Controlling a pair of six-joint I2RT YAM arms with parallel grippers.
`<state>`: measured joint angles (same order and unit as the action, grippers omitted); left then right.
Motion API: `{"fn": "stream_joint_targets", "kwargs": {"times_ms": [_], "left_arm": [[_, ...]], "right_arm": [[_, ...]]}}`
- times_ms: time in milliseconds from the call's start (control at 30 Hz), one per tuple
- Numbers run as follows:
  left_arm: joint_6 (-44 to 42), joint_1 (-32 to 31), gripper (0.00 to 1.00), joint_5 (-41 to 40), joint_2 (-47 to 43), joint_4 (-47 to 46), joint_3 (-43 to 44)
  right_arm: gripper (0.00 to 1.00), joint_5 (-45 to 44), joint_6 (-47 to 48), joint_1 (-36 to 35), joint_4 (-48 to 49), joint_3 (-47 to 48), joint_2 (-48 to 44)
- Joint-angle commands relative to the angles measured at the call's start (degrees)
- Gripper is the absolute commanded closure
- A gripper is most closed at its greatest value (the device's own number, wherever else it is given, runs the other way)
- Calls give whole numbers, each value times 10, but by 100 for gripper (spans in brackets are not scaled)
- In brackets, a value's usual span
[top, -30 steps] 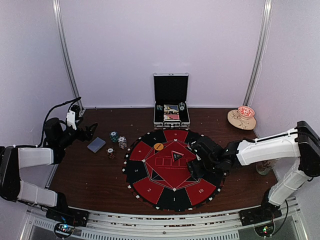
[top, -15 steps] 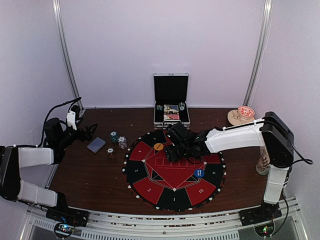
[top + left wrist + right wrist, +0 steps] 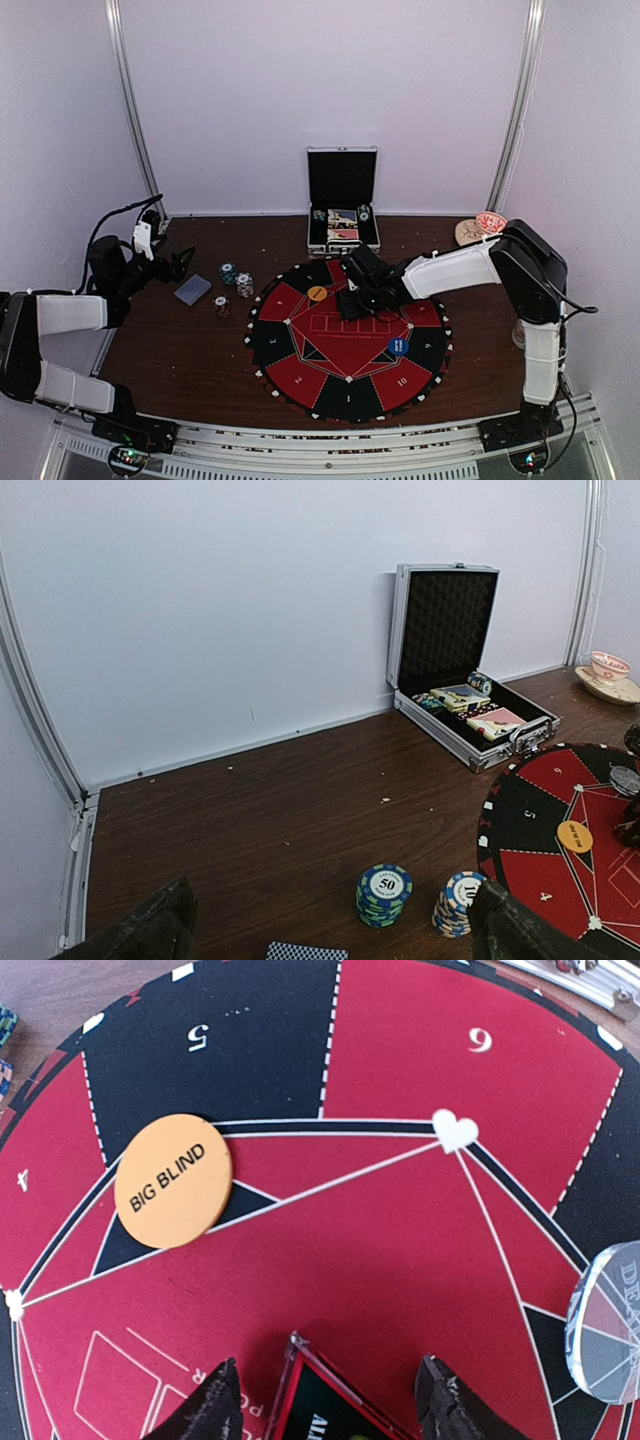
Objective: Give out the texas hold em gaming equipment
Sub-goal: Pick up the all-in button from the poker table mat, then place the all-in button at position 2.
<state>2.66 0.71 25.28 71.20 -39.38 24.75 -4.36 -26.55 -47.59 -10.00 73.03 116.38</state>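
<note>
The right claw (image 3: 330, 1375) has its fingers (image 3: 205, 1405) apart around a red-edged dark tile (image 3: 325, 1410), with bare red mat (image 3: 400, 1230) ahead, an orange disc (image 3: 173, 1180) ahead-left and a grey disc (image 3: 610, 1325) close right.

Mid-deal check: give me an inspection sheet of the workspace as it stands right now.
Surface: brown table with a round red-and-black mat on it.
Job's things: three chip stacks and a card deck left of the mat; orange disc and blue disc on the mat; open case at the back.
Clutter: tan dish at back right.
Grippers: left tool open, empty; right tool straddles a dark red-edged marker, grip unclear.
Cables: black cable by the left arm.
Surroundings: white walls; metal corner posts and front rail; a jar partly behind the right arm.
</note>
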Motion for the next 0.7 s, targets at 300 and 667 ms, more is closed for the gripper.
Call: {"fn": "stream_joint_targets", "kwargs": {"times_ms": [300,667], "left_arm": [[-8,3,2,-1,-2,-25,10],[-6,3,2,-1,-3,-23,11]], "right_arm": [[55,68,-19,-67,3,-65,-49],[57,46,-62,-195,22,-98,-89]]}}
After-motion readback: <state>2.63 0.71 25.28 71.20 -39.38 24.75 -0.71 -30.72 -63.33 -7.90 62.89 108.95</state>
